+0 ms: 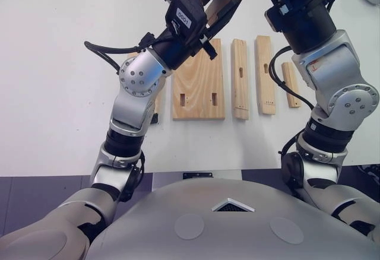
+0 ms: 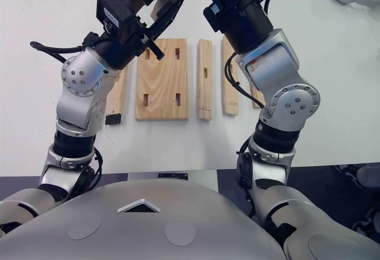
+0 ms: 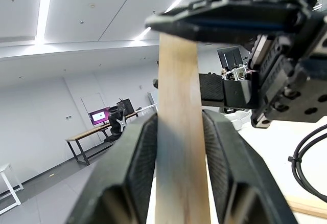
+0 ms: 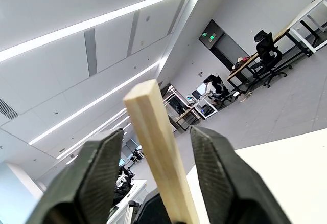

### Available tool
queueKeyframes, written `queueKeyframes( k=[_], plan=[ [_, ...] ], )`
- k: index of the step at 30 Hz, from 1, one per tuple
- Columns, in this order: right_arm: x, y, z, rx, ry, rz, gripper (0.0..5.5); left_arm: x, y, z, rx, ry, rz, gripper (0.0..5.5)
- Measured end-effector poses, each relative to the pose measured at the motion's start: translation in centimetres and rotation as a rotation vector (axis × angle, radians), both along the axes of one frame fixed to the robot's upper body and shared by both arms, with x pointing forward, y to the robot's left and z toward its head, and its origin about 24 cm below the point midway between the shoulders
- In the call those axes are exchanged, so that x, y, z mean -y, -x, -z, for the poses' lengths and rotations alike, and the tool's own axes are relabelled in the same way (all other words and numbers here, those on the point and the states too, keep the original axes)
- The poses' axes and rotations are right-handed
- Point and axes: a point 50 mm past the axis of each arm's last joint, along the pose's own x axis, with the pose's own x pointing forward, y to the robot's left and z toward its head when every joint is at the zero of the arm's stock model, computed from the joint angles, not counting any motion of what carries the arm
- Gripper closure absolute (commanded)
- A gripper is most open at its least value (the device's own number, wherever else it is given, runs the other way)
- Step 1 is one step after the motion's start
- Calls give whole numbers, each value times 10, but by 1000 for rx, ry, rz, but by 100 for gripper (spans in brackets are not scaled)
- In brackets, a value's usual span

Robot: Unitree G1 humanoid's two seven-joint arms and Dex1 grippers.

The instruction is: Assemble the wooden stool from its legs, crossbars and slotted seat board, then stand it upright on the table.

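The wooden leg [image 3: 176, 70] is riding high over the table [image 1: 59, 64], and the left gripper [image 3: 179, 119] is squeezing it between both fingers, tight on either face. The right gripper [image 4: 158, 147] is crowding in at the leg's upper end, with a wooden bar [image 4: 140, 98] sticking up through it. It is not yet clamping that bar, which is this same piece. Down below, the slotted seat board [image 1: 199, 85] is lying flat on the table. Two more legs [image 1: 239, 79] are lying just beside it on the right, with a short crossbar [image 1: 290, 85] beyond them. To my eye this is a handover, and it is calling for the right gripper to close on the leg before the left lets go.
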Motion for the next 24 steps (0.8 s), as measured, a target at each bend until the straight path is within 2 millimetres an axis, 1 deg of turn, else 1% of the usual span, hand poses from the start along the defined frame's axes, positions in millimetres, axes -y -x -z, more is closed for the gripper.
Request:
queueKeyframes(
  k=[3, 4, 7, 9, 12, 13, 14, 17, 18, 20, 22, 23, 24],
  plan=[
    [-2, -1, 2, -12, 24, 9, 419, 0, 0, 0, 9, -4, -4, 420],
    [-2, 0, 1, -9, 31, 12, 430, 0, 0, 0, 10, -6, -4, 420],
    [-4, 1, 0, 22, 94, 41, 491, 0, 0, 0, 13, -8, -6, 420],
    [-4, 1, 0, 40, 140, 71, 507, 0, 1, 0, 19, -6, -6, 420],
    [-5, 2, 0, 62, 186, 105, 508, -1, 0, 3, 9, -8, -14, 420],
    [-6, 3, -1, 69, 199, 122, 508, -1, 0, 3, 6, -9, -15, 383],
    [-6, 3, 1, 58, 194, 133, 508, -1, -1, 4, 1, -11, -16, 366],
    [1, 2, 2, 34, 165, 225, 508, -3, 0, 10, -18, -29, -29, 312],
    [5, 4, 1, 25, 158, 259, 508, -5, -1, 13, -29, -34, -38, 297],
    [18, 5, -2, 25, 177, 362, 508, -13, -3, 19, -68, -37, -79, 259],
    [34, 8, 3, 26, 337, 503, 508, -28, -7, 22, -107, -10, -155, 218],
    [37, 10, 8, 39, 462, 564, 508, -35, -8, 22, -119, 0, -187, 203],
    [40, 13, 17, 40, 590, 613, 508, -44, -9, 24, -132, -2, -229, 185]
  ],
)
